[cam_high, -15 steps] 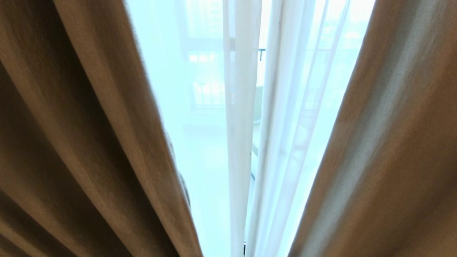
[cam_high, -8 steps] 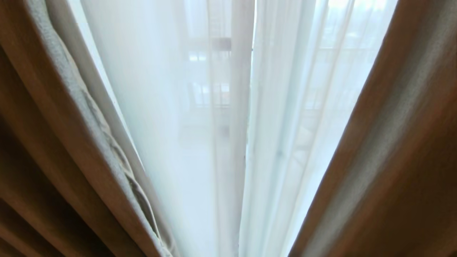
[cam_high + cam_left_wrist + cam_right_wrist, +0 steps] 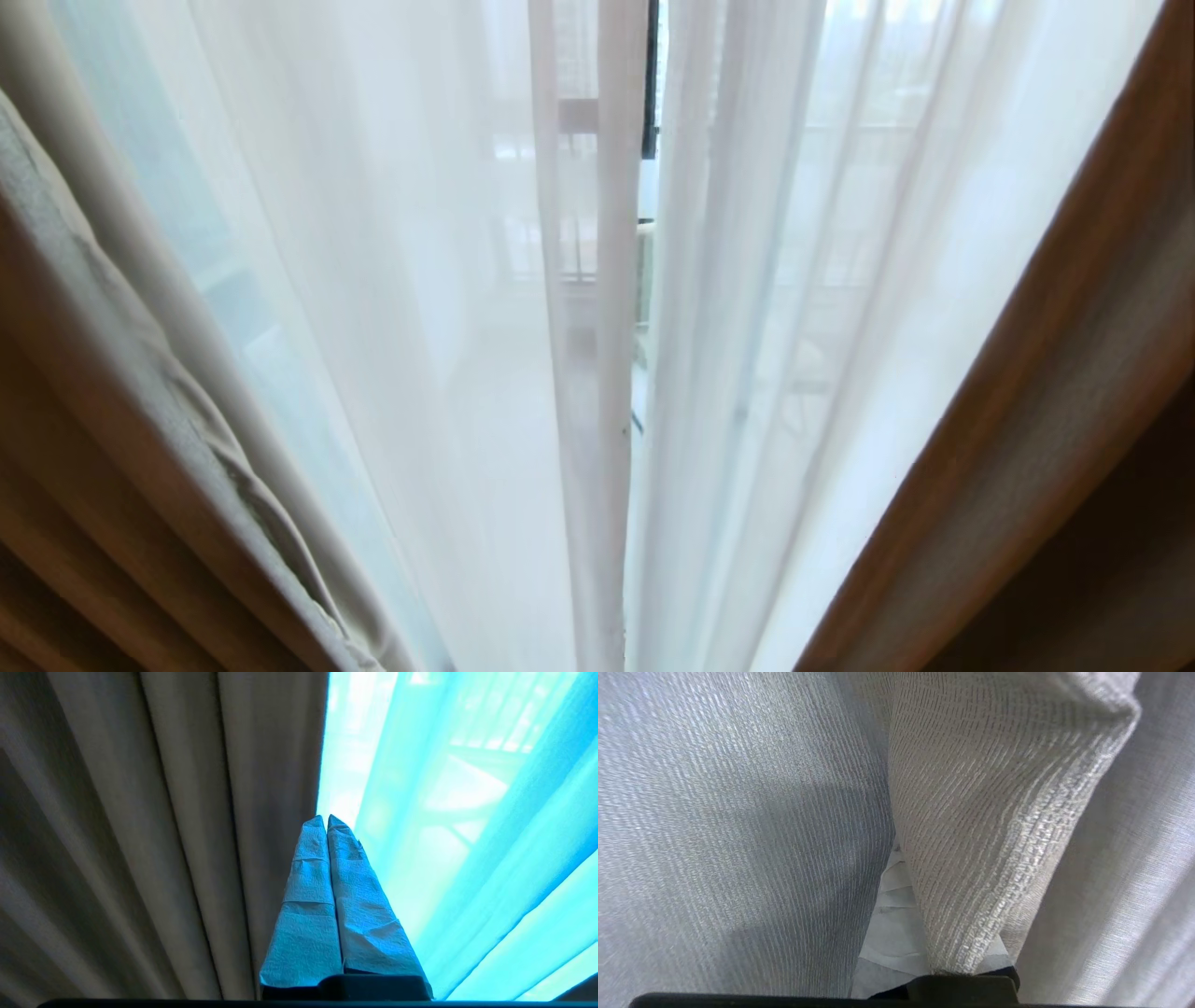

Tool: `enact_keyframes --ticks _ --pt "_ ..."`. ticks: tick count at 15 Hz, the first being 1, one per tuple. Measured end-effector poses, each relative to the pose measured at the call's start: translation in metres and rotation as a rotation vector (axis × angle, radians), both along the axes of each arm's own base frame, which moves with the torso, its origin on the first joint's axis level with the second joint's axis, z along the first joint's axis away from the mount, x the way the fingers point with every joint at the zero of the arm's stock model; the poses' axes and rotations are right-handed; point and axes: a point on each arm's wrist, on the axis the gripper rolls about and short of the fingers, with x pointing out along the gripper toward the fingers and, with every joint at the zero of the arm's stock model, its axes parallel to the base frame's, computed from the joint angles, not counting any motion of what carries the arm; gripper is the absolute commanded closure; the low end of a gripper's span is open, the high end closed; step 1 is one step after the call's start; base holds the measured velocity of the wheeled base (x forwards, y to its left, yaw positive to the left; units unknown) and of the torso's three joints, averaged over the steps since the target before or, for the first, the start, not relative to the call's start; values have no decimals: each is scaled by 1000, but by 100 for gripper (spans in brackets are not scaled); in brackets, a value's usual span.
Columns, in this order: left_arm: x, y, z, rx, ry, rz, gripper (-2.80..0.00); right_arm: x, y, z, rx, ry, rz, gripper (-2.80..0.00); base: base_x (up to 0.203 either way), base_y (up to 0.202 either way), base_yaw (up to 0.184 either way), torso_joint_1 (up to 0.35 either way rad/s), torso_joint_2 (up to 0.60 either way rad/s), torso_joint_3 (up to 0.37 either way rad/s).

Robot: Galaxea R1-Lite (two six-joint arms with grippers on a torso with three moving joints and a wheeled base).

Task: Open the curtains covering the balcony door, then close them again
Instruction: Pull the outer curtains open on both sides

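close in, the right claw (image 3: 941, 933) is clamped on a fold of the drapes (image 3: 990, 826); the left claw (image 3: 327, 826) hangs closed and empty by the drape edge. the sheers (image 3: 420, 327) show wider than before, and the slit probably reveals the balcony door (image 3: 651, 84).
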Motion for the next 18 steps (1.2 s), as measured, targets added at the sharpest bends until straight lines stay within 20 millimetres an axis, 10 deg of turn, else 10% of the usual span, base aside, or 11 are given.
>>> enact_keyframes --ticks 1,11,18 --pt "0 0 0 0 0 0 0 0 2 0 -2 -1 4 -280 0 0 0 0 0 0" --pt "0 0 0 0 0 0 0 -7 12 -5 3 2 1 -280 0 0 0 0 0 0" --pt "0 0 0 0 0 0 0 -44 58 -7 -55 -45 -26 -280 0 0 0 0 0 0"
